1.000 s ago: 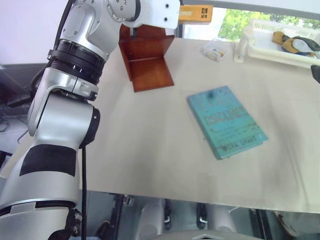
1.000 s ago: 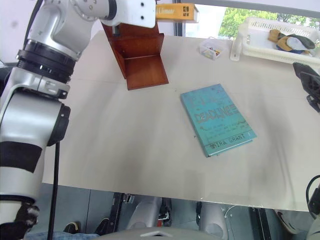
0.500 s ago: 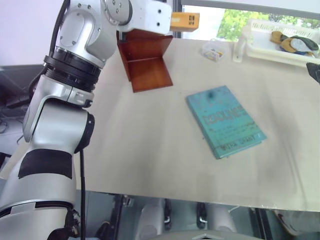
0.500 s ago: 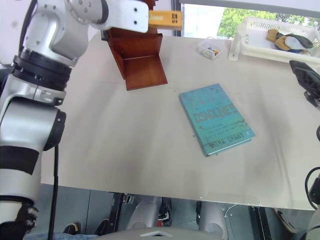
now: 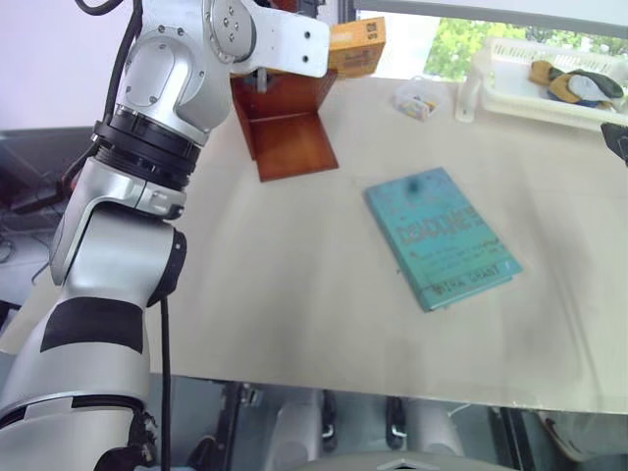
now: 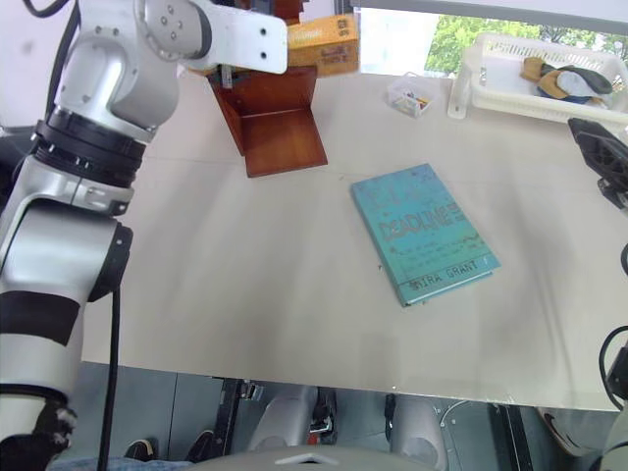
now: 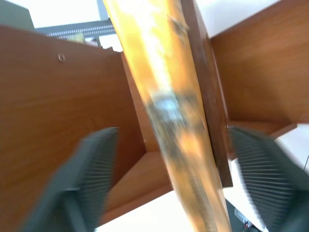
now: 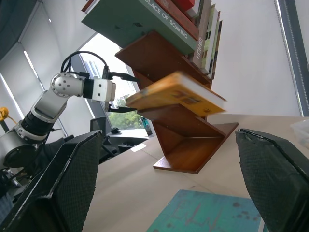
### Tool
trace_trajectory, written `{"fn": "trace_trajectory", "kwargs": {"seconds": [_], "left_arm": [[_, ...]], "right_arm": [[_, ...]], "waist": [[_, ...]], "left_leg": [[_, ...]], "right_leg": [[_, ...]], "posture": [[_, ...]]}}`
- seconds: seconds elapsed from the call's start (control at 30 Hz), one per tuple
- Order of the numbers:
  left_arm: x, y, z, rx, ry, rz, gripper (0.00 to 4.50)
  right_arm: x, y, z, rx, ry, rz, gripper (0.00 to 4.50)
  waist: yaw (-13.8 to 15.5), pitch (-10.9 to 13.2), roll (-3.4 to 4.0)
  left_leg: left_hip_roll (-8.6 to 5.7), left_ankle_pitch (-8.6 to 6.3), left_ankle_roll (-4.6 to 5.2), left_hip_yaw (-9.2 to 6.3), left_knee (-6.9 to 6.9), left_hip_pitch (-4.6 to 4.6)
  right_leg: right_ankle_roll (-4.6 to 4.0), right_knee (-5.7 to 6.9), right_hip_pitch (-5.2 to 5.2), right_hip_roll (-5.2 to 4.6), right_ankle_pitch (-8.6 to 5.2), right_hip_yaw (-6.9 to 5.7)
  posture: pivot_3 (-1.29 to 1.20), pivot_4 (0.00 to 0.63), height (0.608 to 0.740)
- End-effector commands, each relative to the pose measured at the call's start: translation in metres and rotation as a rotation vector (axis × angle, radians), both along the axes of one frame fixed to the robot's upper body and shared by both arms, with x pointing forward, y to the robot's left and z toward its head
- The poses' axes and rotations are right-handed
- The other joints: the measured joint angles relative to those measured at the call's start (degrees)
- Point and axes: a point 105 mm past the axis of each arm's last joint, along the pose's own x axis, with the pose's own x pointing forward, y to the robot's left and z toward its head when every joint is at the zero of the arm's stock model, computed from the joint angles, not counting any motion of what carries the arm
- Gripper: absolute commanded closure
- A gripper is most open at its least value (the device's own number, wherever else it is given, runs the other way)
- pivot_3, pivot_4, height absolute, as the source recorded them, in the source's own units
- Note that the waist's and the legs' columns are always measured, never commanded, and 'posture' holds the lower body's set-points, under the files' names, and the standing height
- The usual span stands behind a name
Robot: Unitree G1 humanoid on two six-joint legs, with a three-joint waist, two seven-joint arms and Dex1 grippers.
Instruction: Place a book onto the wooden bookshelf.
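Jaws spread wide, the left gripper (image 7: 169,179) flanks the book (image 8: 176,96) (tilted, blurred) at the wooden bookshelf (image 6: 275,123).

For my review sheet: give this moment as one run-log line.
left gripper: open, fingers clear of book | book: tilted at wooden bookshelf | right gripper: open, empty | teal book: flat on table

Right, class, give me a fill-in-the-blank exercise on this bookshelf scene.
1. The thick orange-yellow paperback book is at the reddish-brown wooden ____.
2. The thin teal book lies flat on the ____.
3. The left gripper has its fingers ____ either side of the orange-yellow book.
4. The white plastic basket sits at the table's far ____ corner.

Missing: bookshelf; table; open; right
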Motion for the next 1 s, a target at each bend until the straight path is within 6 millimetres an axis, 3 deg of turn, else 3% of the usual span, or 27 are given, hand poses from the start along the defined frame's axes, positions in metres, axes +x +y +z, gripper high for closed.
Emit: {"fn": "trace_trajectory", "kwargs": {"seconds": [0.03, 0.2, 0.4, 0.53, 0.73, 0.8, 0.9, 1.0], "left_arm": [[-0.007, 0.003, 0.022, 0.004, -0.066, -0.004, 0.26], [-0.009, 0.004, 0.026, -0.008, -0.078, -0.027, 0.26], [-0.018, 0.031, 0.023, -0.057, -0.060, -0.014, 0.26], [-0.034, 0.029, 0.024, -0.218, -0.033, -0.129, 0.26], [-0.061, 0.031, -0.005, -0.302, 0.145, -0.220, 0.26], [-0.064, 0.032, -0.004, -0.326, 0.138, -0.228, 0.26], [-0.069, 0.032, 0.003, -0.425, 0.112, -0.275, 0.26], [-0.077, 0.030, -0.013, -0.616, 0.182, -0.331, 0.26]], "right_arm": [[-0.012, -0.001, 0.013, -0.020, -0.086, 0.046, 0.00], [-0.012, -0.001, 0.013, -0.020, -0.086, 0.042, 0.00], [-0.014, -0.004, 0.009, -0.031, -0.070, 0.027, 0.00], [-0.017, -0.008, 0.007, -0.047, -0.053, 0.017, 0.00], [-0.020, -0.011, 0.006, -0.056, -0.043, 0.007, 0.00], [-0.021, -0.011, 0.006, -0.058, -0.040, 0.006, 0.00], [-0.021, -0.011, 0.004, -0.070, -0.031, 0.000, 0.00], [-0.021, -0.011, -0.012, -0.150, 0.020, -0.035, 0.00]], "waist": [[0.03, 0.00, 0.00], [0.01, 0.00, 0.00], [-0.61, -0.01, 0.01], [-0.77, -0.01, 0.01], [-1.00, -0.02, 0.03], [-1.02, -0.02, 0.03], [-0.95, -0.02, 0.03], [-0.96, -0.09, 0.11]], "left_leg": [[0.00, 0.00, 0.00, 0.00, 0.00, 0.00], [0.00, 0.00, 0.00, 0.00, 0.00, 0.00], [0.01, 0.00, 0.00, 0.00, -0.01, 0.01], [0.01, 0.00, 0.00, 0.01, 0.02, 0.00], [0.03, 0.00, 0.00, -0.02, 0.19, 0.02], [0.08, 0.00, -0.01, -0.03, 0.26, 0.05], [0.20, 0.00, -0.01, -0.08, 0.48, 0.03], [0.20, -0.01, 0.01, -0.11, 0.54, 0.09]], "right_leg": [[0.00, 0.00, 0.00, 0.00, 0.00, 0.00], [0.00, 0.00, 0.00, 0.00, 0.00, 0.00], [-0.01, 0.01, -0.01, 0.00, 0.00, 0.01], [0.00, 0.01, 0.00, -0.01, 0.01, 0.01], [0.00, 0.13, 0.03, -0.02, 0.01, 0.02], [0.00, 0.20, 0.05, 0.03, 0.01, 0.02], [0.08, 0.22, 0.15, 0.10, -0.04, -0.01], [0.06, 0.19, 0.27, 0.09, -0.03, 0.00]], "posture": [[0.00, 0.150, 0.712], [0.00, 0.150, 0.712], [0.00, 0.150, 0.712], [0.00, 0.150, 0.712], [0.00, 0.150, 0.712], [0.00, 0.150, 0.712], [0.00, 0.150, 0.712], [0.00, 0.150, 0.712]]}}
